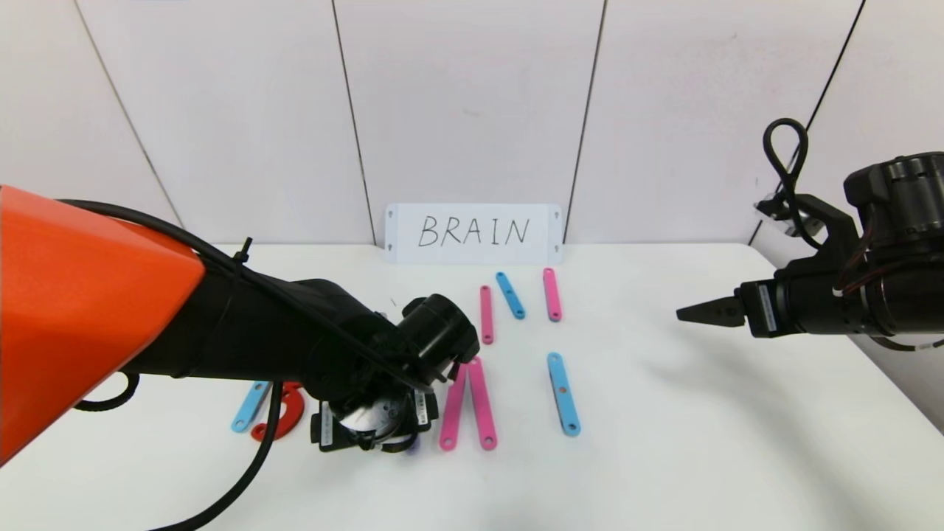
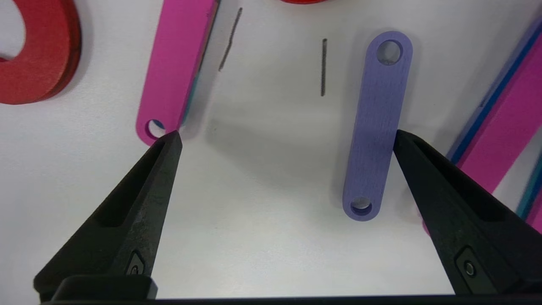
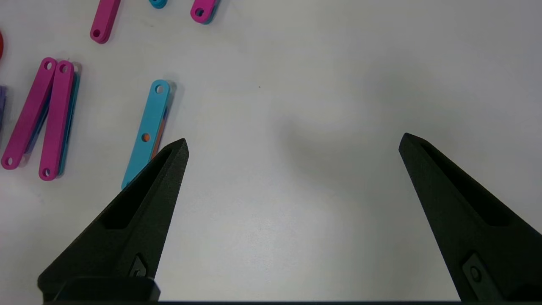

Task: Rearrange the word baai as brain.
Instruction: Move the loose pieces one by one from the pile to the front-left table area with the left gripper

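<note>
The word lies as loose flat pieces on the white table (image 1: 664,442). A light-blue strip (image 1: 251,405) and a red arc (image 1: 286,413) lie at the left. Two pink strips (image 1: 466,404) meet in a narrow wedge at the middle, and another light-blue strip (image 1: 563,393) lies to their right. My left gripper (image 2: 288,135) points down, open. A purple strip (image 2: 377,127) lies flat between its fingers, close beside one fingertip (image 2: 406,146). The other fingertip (image 2: 171,142) is at the end of a pink strip (image 2: 178,67). My right gripper (image 1: 697,313) hovers open and empty at the right.
A white card reading BRAIN (image 1: 474,233) leans on the back wall. In front of it lie two short pink strips (image 1: 486,314) (image 1: 552,293) and a short blue strip (image 1: 510,295). Bare table (image 3: 296,190) lies under the right gripper (image 3: 294,140).
</note>
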You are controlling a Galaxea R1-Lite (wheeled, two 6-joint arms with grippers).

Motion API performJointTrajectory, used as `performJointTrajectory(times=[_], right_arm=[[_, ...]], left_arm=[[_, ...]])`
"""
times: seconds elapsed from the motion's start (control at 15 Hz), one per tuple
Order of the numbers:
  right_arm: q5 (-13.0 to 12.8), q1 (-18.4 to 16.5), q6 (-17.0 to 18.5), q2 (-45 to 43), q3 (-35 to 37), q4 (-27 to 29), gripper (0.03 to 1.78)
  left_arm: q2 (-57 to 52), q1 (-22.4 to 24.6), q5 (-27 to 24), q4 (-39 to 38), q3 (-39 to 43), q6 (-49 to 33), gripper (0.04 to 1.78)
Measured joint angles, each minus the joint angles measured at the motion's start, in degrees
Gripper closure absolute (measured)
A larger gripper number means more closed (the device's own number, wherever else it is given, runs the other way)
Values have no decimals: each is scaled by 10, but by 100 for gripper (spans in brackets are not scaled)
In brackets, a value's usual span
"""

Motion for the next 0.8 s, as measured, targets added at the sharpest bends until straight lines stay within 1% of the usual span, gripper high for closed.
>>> performJointTrajectory(times=[0.33,0.8], right_arm=[[0,0,0,-3,0,0,7],[0,0,0,-4,1,0,7]], left_arm=[[6,0,17,46,-8,3,8],[8,23,19,48,-10,4,8]])
